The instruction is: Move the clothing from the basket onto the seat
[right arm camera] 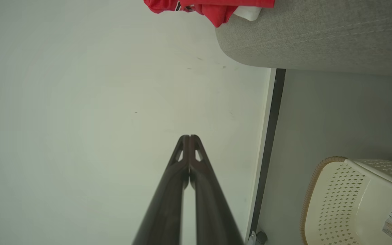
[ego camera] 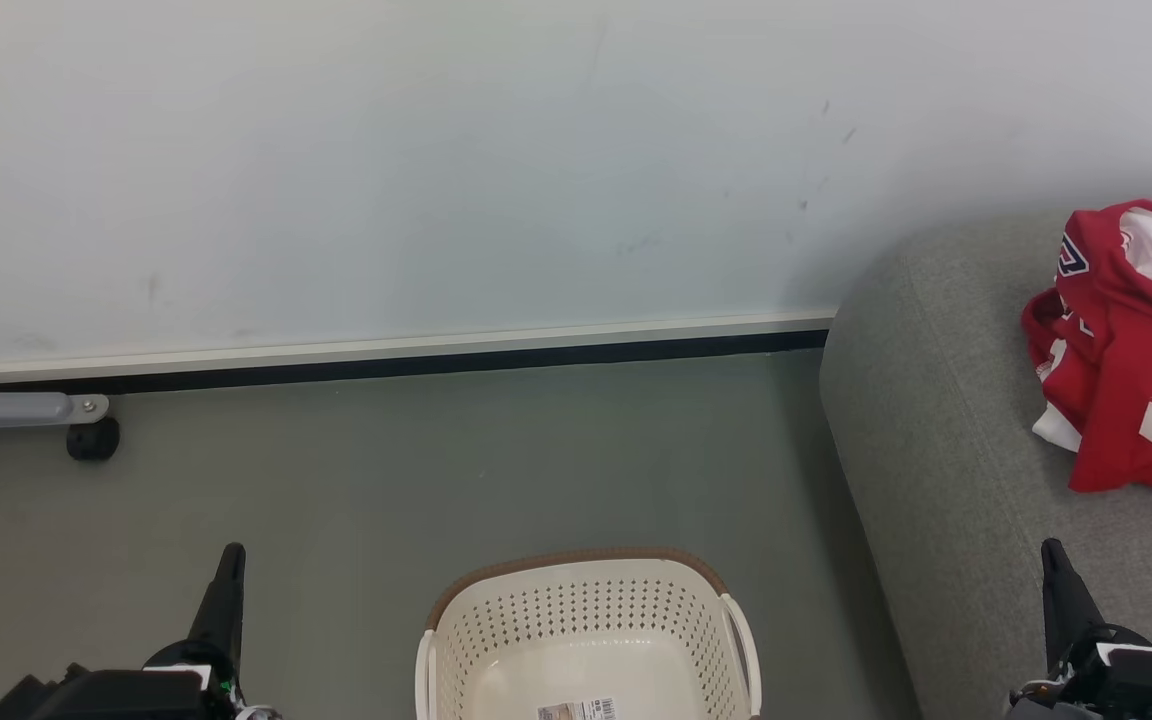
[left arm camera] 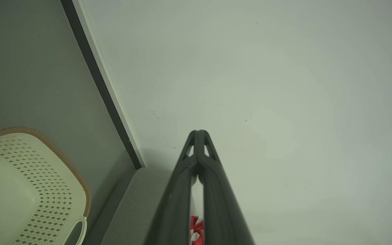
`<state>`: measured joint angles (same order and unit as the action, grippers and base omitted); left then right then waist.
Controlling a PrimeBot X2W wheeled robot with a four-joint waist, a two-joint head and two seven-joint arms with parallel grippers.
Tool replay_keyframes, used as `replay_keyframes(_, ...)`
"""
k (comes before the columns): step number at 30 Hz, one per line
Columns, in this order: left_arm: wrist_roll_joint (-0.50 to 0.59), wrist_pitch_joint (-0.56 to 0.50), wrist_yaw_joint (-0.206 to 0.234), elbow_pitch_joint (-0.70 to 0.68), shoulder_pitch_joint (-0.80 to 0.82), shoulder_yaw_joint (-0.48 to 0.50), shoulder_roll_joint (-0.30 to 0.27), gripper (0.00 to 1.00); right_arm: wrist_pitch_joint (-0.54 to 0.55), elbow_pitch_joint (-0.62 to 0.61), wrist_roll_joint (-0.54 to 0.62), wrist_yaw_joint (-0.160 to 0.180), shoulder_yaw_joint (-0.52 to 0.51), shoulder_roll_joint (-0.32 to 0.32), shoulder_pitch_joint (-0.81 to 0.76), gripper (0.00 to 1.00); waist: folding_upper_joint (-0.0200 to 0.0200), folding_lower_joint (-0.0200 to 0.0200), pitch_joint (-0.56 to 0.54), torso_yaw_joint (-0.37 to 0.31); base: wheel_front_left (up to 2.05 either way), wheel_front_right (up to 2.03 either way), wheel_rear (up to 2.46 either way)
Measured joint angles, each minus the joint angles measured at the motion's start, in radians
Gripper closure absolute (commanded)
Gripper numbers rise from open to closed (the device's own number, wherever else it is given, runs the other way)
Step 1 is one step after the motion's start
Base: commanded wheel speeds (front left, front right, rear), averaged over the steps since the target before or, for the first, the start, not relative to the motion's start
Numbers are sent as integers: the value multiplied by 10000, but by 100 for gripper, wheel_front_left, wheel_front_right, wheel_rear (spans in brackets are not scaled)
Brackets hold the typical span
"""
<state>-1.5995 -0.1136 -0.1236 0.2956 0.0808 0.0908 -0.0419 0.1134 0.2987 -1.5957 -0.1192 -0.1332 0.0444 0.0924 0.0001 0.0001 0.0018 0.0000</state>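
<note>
My left tool (ego camera: 232, 556) and right tool (ego camera: 1054, 550) are both closed on nothing, either side of the basket (ego camera: 586, 605). The red jerseys (ego camera: 1131, 350) lie heaped on the sofa (ego camera: 936, 430), right of the basket.

Head camera looks down at the basket (ego camera: 576, 610); both wrist cameras face the wall (left arm camera: 284, 85), catching that basket

Bright, soft and even throughout, with no glare. Faint, blurred shadow on the pale scuffed wall (ego camera: 536, 150) just left of the light-grey fabric sofa (ego camera: 936, 420). Crisp in the head view; greenish and dimmer toward the corners in both wrist views.
</note>
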Motion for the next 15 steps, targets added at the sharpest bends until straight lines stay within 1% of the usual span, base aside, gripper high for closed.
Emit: replay_keyframes(15, 0, 0, 0, 6, 0, -2, 2, 100, 0, 0, 0, -2, 0, 0, 0, 100, 0, 0, 0, 0, 0, 0, 0)
